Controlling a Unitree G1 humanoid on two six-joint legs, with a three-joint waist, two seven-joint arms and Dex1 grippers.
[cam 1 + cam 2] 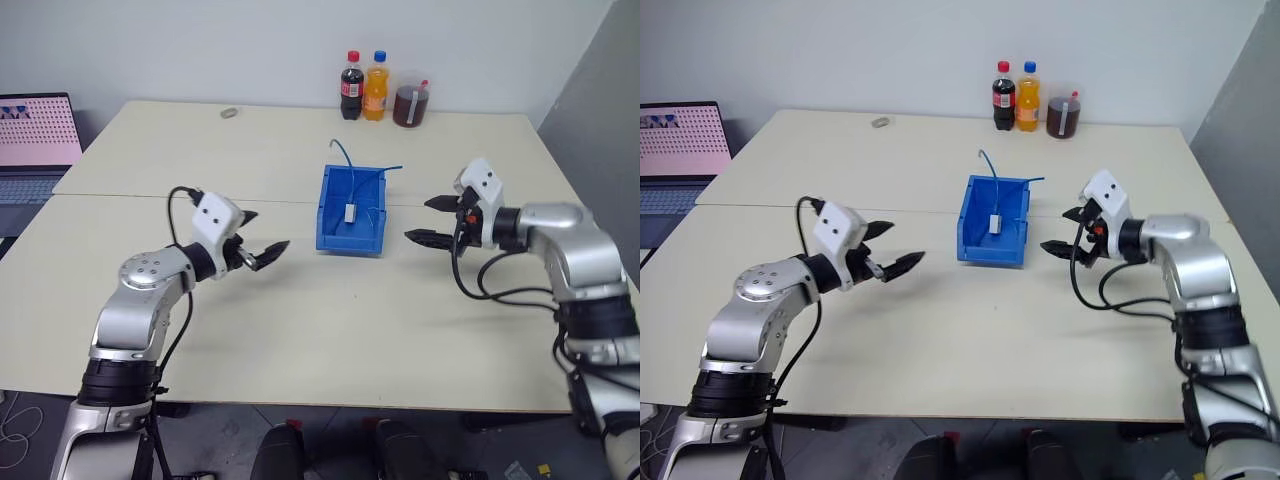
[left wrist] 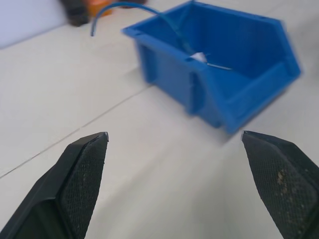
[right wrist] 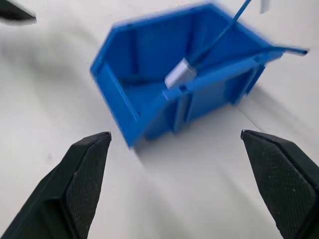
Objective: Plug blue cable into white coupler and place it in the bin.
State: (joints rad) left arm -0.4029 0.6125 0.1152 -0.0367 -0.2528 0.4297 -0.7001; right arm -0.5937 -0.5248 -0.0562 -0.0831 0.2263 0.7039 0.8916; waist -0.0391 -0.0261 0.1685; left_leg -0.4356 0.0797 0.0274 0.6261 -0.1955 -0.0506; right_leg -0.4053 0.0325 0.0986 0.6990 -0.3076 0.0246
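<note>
While white coupler lies inside bin on counter with blue cable running from it over the back rim, placing step looks finished: left pincer and right pincer both released, empty, flanking bin; next, retract only.

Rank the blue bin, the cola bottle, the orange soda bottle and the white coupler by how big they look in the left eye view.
1. bin
2. cola bottle and orange soda bottle, alike, and farther away
3. white coupler
</note>
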